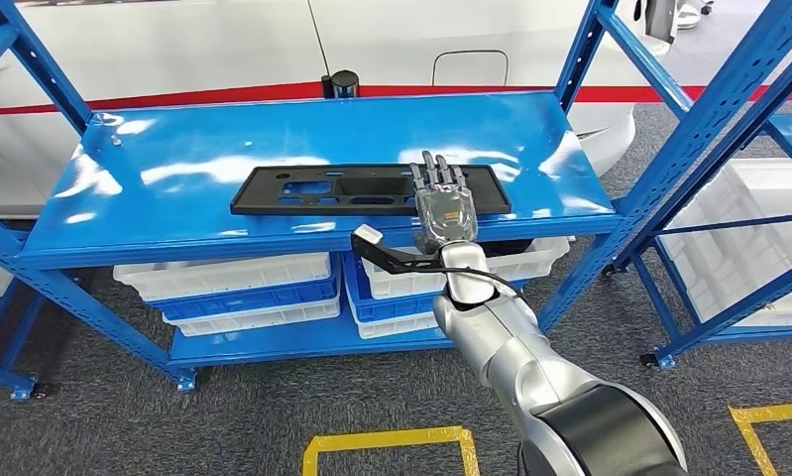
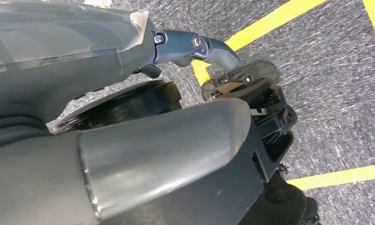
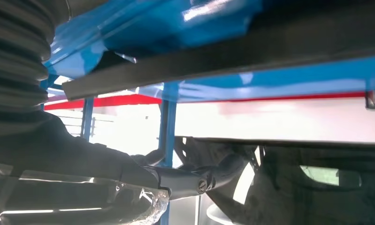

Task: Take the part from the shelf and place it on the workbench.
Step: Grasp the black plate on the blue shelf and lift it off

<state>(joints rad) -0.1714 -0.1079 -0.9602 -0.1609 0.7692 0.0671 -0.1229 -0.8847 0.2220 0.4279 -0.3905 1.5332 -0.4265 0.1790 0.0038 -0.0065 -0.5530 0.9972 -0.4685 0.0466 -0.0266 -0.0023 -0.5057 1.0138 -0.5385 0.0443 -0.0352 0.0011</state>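
The right arm [image 1: 530, 367] is smooth silver with a black band near the shoulder. Its right hand [image 1: 443, 213] has a grey back, dark segmented fingers [image 1: 433, 175] and a black camera bracket tipped white at the wrist. A ribbed grey cover [image 3: 14, 61] wraps the wrist.

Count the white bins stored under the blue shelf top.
4 white bins show on the lower level: one at left with another beneath it, one at right behind the right hand with another beneath it. More may be hidden.
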